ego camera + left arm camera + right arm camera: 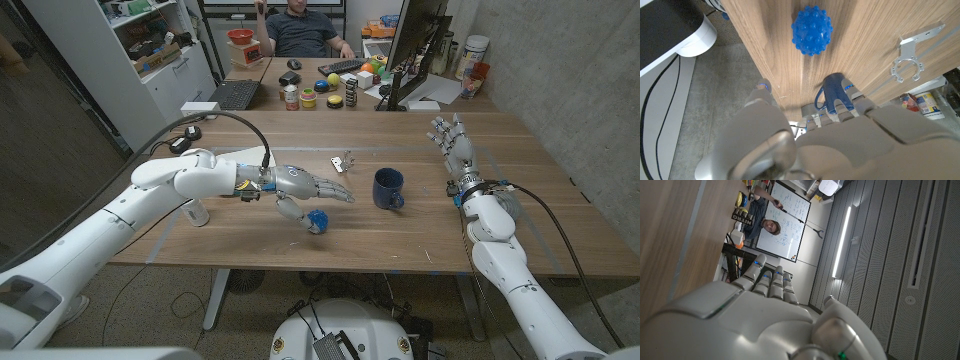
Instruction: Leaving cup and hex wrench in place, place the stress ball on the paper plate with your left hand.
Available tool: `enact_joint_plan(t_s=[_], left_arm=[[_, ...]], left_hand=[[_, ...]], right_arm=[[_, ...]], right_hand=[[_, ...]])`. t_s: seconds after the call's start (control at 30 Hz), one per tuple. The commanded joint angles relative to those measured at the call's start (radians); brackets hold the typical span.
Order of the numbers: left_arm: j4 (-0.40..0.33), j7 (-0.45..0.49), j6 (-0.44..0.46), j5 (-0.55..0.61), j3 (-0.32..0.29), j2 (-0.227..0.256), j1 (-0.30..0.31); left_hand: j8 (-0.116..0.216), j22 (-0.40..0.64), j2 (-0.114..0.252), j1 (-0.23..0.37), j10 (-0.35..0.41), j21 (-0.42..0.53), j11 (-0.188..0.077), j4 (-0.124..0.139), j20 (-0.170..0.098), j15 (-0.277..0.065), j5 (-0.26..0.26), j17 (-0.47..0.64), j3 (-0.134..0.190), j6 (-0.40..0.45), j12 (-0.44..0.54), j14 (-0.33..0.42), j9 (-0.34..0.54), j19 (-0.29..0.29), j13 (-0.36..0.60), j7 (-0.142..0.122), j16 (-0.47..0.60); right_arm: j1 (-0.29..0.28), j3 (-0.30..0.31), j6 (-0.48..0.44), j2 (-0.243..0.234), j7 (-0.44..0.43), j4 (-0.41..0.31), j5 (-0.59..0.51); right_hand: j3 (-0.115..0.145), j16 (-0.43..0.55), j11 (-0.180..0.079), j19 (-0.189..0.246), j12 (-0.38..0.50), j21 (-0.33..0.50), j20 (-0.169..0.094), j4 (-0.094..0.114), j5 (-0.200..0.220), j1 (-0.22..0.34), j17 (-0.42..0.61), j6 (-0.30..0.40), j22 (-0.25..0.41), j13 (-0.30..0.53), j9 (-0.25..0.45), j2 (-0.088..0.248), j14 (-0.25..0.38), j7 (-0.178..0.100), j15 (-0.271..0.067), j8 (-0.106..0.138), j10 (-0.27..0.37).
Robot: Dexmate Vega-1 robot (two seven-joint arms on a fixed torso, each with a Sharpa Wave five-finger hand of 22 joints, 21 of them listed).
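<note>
The blue spiky stress ball (318, 221) (812, 30) lies on the wooden table near its front edge. My left hand (300, 190) hovers just above and behind it, fingers stretched toward the cup and thumb hanging beside the ball, holding nothing. In the left wrist view the ball sits apart from the fingertips (763, 88). The dark blue cup (388, 187) (831, 94) stands upright to the right of the hand. The metal hex wrench (343, 162) (910, 59) lies behind it. My right hand (452, 140) stands at the right, fingers pointing forward, empty. A pale flat edge (232, 154) shows behind my left forearm.
A white cylinder (197, 212) stands under my left forearm. Behind the table a second desk carries a keyboard (234, 94), a monitor (412, 45) and small items, with a person (300, 28) seated beyond it. A black cable (225, 118) arcs over my left arm.
</note>
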Motion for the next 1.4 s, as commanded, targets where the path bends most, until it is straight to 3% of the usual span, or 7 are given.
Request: enact_joint_plan(t_s=[0.03, 0.43, 0.63, 0.77, 1.1, 1.2, 1.4], left_arm=[[-0.034, 0.009, 0.034, 0.065, 0.027, 0.033, 0.001], [-0.066, 0.027, 0.07, 0.173, 0.058, 0.058, 0.0], [-0.079, 0.024, 0.084, 0.196, 0.075, 0.071, -0.003], [-0.087, 0.029, 0.096, 0.226, 0.088, 0.075, -0.006], [-0.067, 0.046, 0.107, 0.275, 0.128, 0.08, -0.025], [-0.059, 0.055, 0.105, 0.277, 0.137, 0.081, -0.032], [-0.044, 0.063, 0.098, 0.274, 0.152, 0.082, -0.048]], left_hand=[[0.013, 0.001, 0.014, 0.045, 0.021, 0.008, -0.002, -0.011, 0.0, -0.063, 0.006, 0.002, 0.012, 0.032, 0.008, 0.014, 0.006, 0.024, 0.0, -0.004, -0.004], [0.025, 0.003, 0.029, 0.102, 0.043, 0.004, 0.002, -0.019, 0.005, -0.062, -0.003, 0.002, 0.023, 0.075, 0.009, 0.021, 0.007, 0.035, 0.0, -0.004, -0.011], [0.033, 0.004, 0.053, 0.172, 0.026, -0.005, 0.008, -0.028, 0.009, -0.055, -0.012, 0.002, 0.042, 0.104, -0.004, 0.002, 0.007, 0.029, 0.001, -0.004, -0.022], [0.033, 0.004, 0.057, 0.188, 0.023, -0.007, 0.01, -0.029, 0.012, -0.052, -0.016, 0.002, 0.046, 0.109, -0.005, 0.001, 0.007, 0.027, 0.001, -0.004, -0.023], [0.033, 0.005, 0.062, 0.229, 0.015, -0.01, 0.017, -0.03, 0.019, -0.046, -0.028, 0.003, 0.052, 0.12, -0.007, -0.003, 0.006, 0.029, 0.002, -0.004, -0.024], [0.035, 0.005, 0.073, 0.253, 0.03, -0.003, 0.015, -0.027, 0.012, -0.049, -0.035, 0.004, 0.058, 0.132, -0.001, 0.01, 0.006, 0.053, 0.002, -0.004, -0.018], [0.051, 0.003, 0.086, 0.323, 0.08, 0.026, 0.014, -0.024, -0.039, -0.063, -0.065, 0.007, 0.064, 0.195, 0.01, 0.07, 0.007, 0.158, 0.002, -0.004, -0.006]], right_arm=[[-0.008, 0.001, 0.014, 0.004, 0.001, -0.003, 0.005], [-0.014, 0.003, 0.026, 0.008, 0.0, 0.0, 0.009], [-0.016, 0.004, 0.028, 0.008, -0.001, 0.001, 0.009], [-0.016, 0.005, 0.03, 0.009, 0.0, 0.003, 0.01], [-0.022, 0.008, 0.033, 0.009, -0.005, -0.001, 0.008], [-0.021, 0.008, 0.031, 0.008, -0.005, -0.001, 0.008], [-0.011, 0.004, 0.029, 0.01, -0.003, 0.009, 0.008]], right_hand=[[-0.001, 0.004, 0.002, 0.01, 0.009, -0.002, -0.049, -0.001, 0.005, 0.006, 0.003, 0.005, 0.004, 0.003, 0.004, 0.071, 0.008, 0.002, 0.002, 0.006, 0.013], [-0.001, 0.004, 0.001, 0.012, 0.008, -0.005, -0.05, -0.001, 0.005, 0.006, 0.003, 0.006, 0.004, 0.003, 0.004, 0.072, 0.01, 0.002, 0.002, 0.006, 0.011], [-0.002, 0.004, 0.002, 0.013, 0.008, -0.007, -0.05, -0.001, 0.005, 0.007, 0.003, 0.006, 0.004, 0.003, 0.004, 0.072, 0.011, 0.002, 0.001, 0.006, 0.013], [-0.002, 0.004, 0.002, 0.013, 0.008, -0.009, -0.049, -0.001, 0.005, 0.007, 0.003, 0.005, 0.005, 0.003, 0.004, 0.072, 0.011, 0.002, 0.002, 0.006, 0.013], [-0.002, 0.004, 0.003, 0.015, 0.008, -0.013, -0.048, -0.001, 0.006, 0.007, 0.003, 0.007, 0.005, 0.003, 0.004, 0.072, 0.012, 0.002, 0.001, 0.006, 0.013], [-0.003, 0.004, 0.003, 0.016, 0.008, -0.014, -0.048, -0.001, 0.006, 0.007, 0.003, 0.007, 0.005, 0.003, 0.004, 0.072, 0.013, 0.001, 0.001, 0.005, 0.013], [-0.003, 0.004, 0.004, 0.016, 0.008, -0.016, -0.048, -0.001, 0.006, 0.007, 0.003, 0.007, 0.005, 0.003, 0.004, 0.072, 0.012, 0.002, 0.002, 0.006, 0.014]])
